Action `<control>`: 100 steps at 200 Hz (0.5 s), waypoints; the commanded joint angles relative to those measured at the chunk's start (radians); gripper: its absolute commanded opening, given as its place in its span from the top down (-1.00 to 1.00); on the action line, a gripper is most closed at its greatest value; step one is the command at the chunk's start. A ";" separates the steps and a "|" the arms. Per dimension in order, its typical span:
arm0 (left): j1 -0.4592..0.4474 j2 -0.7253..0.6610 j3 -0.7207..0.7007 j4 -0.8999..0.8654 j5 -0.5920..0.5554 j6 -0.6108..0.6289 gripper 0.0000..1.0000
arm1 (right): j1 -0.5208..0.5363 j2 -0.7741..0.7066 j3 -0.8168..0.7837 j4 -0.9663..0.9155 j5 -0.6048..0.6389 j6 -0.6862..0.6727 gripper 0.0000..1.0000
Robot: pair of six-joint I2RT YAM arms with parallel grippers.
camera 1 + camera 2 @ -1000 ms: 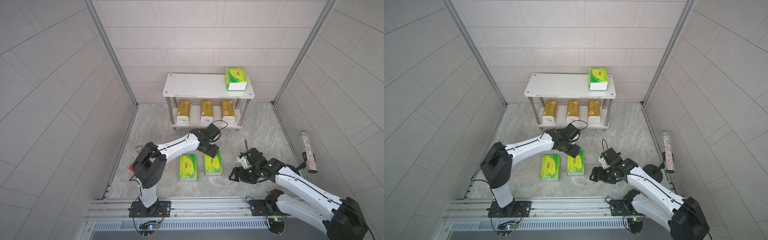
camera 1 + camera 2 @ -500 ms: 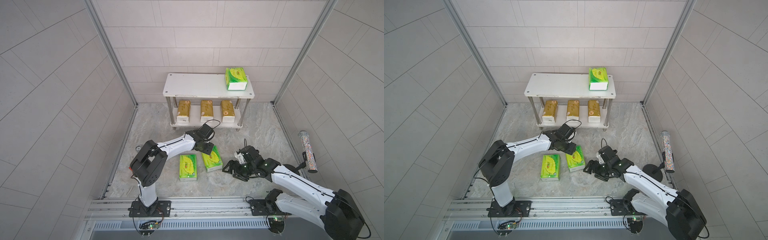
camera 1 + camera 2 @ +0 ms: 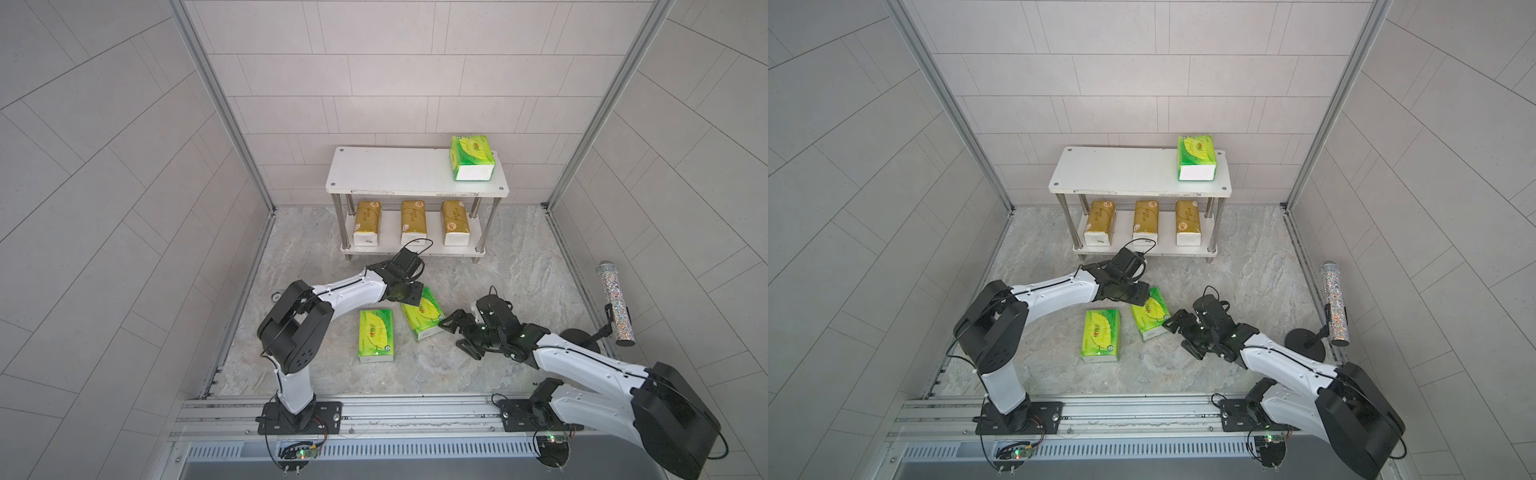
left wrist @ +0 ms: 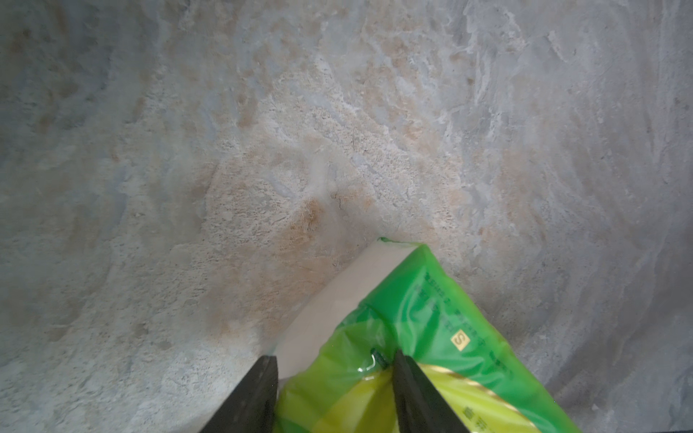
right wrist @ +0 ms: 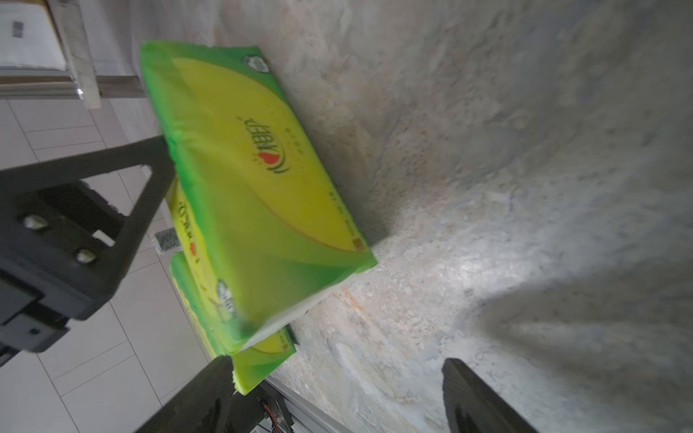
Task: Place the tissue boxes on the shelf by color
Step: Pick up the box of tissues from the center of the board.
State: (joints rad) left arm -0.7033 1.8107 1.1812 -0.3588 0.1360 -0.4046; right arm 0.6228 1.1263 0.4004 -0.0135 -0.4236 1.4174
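Observation:
The white two-tier shelf (image 3: 386, 172) stands at the back wall. One green tissue box (image 3: 473, 157) lies on the right end of its top board, and three gold-brown boxes (image 3: 413, 220) sit in a row on the lower board. A green box (image 3: 376, 334) lies flat on the floor. Beside it, a second green box (image 3: 424, 318) is skewed with its far end raised. My left gripper (image 4: 335, 360) is shut on that end (image 4: 431, 318). My right gripper (image 5: 339, 361) stands open just off the same box's (image 5: 255, 168) near end, holding nothing.
A glittery cylinder (image 3: 615, 307) on a black stand is at the right wall. A metal rail (image 3: 374, 409) with both arm bases runs along the front. Tiled walls close in the left, back and right of the marbled floor.
My left gripper has shut on the far end of the right-hand floor box and raised and turned it. My right gripper has moved left toward that box and opened wider.

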 commanded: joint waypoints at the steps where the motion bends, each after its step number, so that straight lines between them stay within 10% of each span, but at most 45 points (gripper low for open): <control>1: 0.033 0.097 -0.062 -0.155 -0.095 -0.023 -0.09 | 0.030 0.048 0.012 0.136 0.046 0.053 -0.84; 100: 0.039 0.122 -0.083 -0.160 -0.046 -0.041 -0.06 | 0.109 0.321 0.018 0.586 0.169 0.154 -0.86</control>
State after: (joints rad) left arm -0.6743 1.8248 1.1805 -0.3370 0.1482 -0.4324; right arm 0.7120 1.3964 0.4011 0.4278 -0.3302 1.5330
